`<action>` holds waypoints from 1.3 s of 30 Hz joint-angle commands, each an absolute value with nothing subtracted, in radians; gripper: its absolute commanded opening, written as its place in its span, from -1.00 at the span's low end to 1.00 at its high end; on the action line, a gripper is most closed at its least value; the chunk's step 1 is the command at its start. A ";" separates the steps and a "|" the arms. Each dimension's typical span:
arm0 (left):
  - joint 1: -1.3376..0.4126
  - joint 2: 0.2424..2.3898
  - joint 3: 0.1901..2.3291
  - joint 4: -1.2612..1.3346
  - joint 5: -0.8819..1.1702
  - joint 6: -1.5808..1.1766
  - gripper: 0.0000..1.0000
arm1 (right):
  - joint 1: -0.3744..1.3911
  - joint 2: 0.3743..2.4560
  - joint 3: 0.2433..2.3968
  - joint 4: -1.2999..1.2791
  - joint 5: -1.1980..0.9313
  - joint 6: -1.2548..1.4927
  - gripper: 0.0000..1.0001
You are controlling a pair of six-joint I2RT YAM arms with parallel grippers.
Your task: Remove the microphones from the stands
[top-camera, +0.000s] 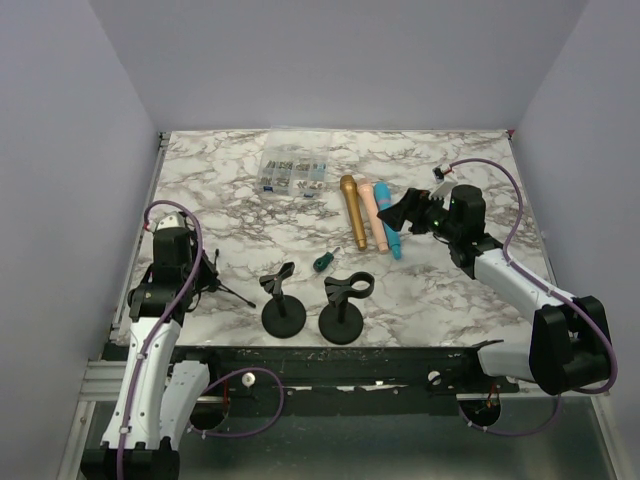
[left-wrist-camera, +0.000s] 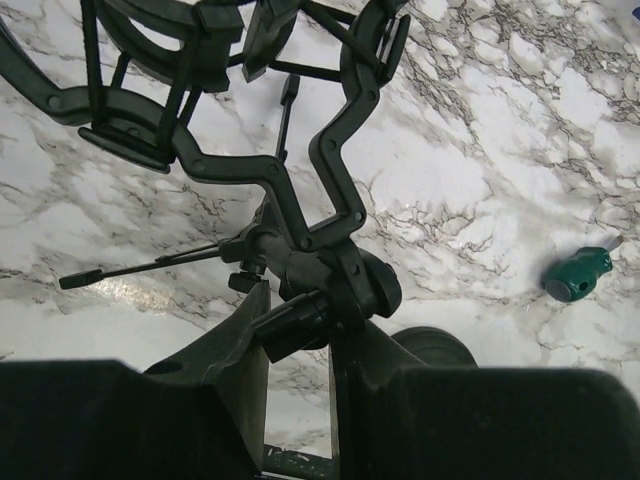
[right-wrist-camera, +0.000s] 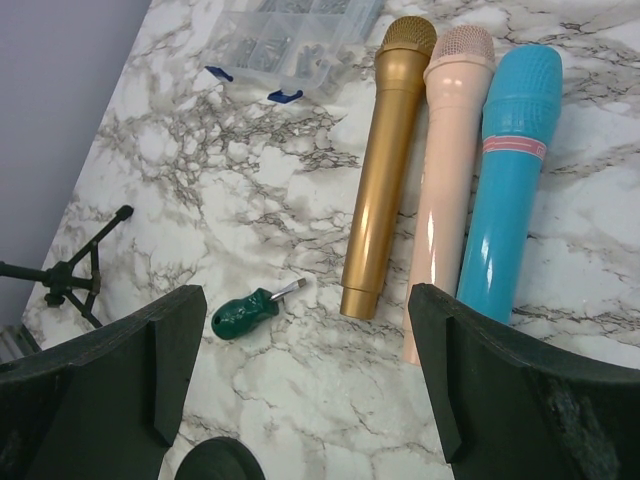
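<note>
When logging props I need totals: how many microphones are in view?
3, side by side on the table: gold microphone leftmost, pink microphone in the middle, blue microphone rightmost. None seems hidden.

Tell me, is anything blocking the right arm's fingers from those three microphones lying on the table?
Nothing visible does. The right fingers hang open over the gold microphone, pink microphone and blue microphone, which lie side by side on the marble. The small screwdriver lies off to one side, apart from them.
</note>
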State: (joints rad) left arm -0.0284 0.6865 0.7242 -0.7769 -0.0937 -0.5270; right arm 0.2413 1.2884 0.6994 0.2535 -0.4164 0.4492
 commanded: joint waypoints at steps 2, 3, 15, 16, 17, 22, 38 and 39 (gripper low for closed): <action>-0.032 0.680 0.756 -0.836 -0.106 -0.573 -0.52 | 0.246 1.275 0.683 0.272 -0.434 0.454 0.82; -0.032 0.675 0.758 -0.836 -0.104 -0.574 -0.33 | 0.245 1.274 0.683 0.272 -0.433 0.452 0.81; -0.032 0.511 0.843 -0.844 -0.010 -0.503 0.64 | 0.246 1.277 0.681 0.269 -0.420 0.453 0.82; -0.032 0.486 0.855 -0.840 -0.002 -0.491 0.64 | 0.246 1.275 0.682 0.264 -0.414 0.451 0.81; -0.031 0.464 0.864 -0.831 0.020 -0.483 0.64 | 0.246 1.272 0.684 0.259 -0.412 0.452 0.82; -0.032 0.345 0.840 -0.660 0.159 -0.454 0.72 | 0.246 1.221 0.742 0.129 -0.370 0.427 0.82; -0.032 0.490 0.943 -0.135 0.324 -0.428 0.74 | 0.245 0.840 0.972 -0.528 -0.068 0.395 1.00; -0.032 0.480 0.933 -0.119 0.324 -0.413 0.74 | 0.245 0.818 0.992 -0.558 -0.055 0.395 1.00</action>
